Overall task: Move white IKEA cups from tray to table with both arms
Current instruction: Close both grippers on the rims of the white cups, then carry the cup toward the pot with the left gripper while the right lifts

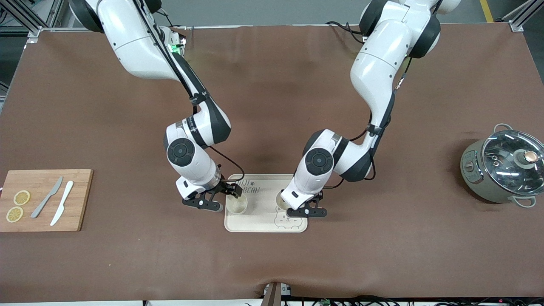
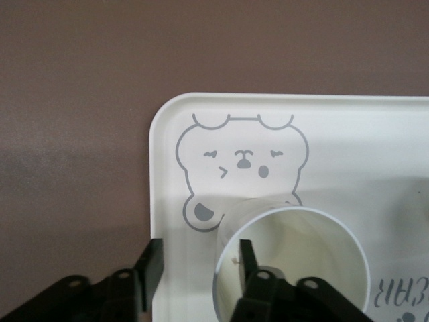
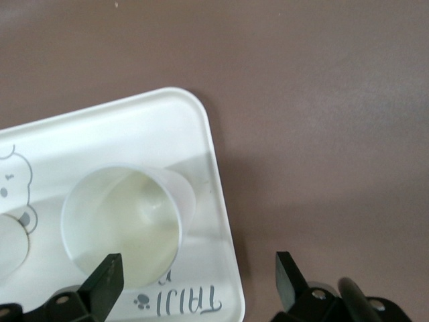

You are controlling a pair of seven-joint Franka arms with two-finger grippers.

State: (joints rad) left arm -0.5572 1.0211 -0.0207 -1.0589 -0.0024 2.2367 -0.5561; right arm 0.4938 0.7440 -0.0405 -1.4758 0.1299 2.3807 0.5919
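Two cups, both upright on the tray (image 1: 263, 225), lower middle of the front frame, on the table (image 1: 272, 263). First cup (image 1: 236, 204), at the tray's end toward the right arm: right gripper (image 1: 223, 199) low over it, jaws wide apart, one finger over the cup's mouth, the other over bare cloth just outside the tray rim; the cup wall nearest that rim lies between them. Second cup (image 1: 280, 199), at the tray's end toward the left arm, beside the printed bear face (image 2: 241, 164): left gripper (image 1: 308, 211) down on it, jaws narrower but not touching the wall on both sides, one finger inside the mouth, the other outside, the wall between. Judgement: each arm is nearest its own cup; the next move is to pinch the wall, then lift straight up over the raised rim. Also present, well apart: cutting board (image 1: 42, 199) with lemon slices (image 1: 18, 206) and two knives (image 1: 54, 202) at the right arm's end; lidded pot (image 1: 503, 168) at the left arm's end. Nothing stands in the way
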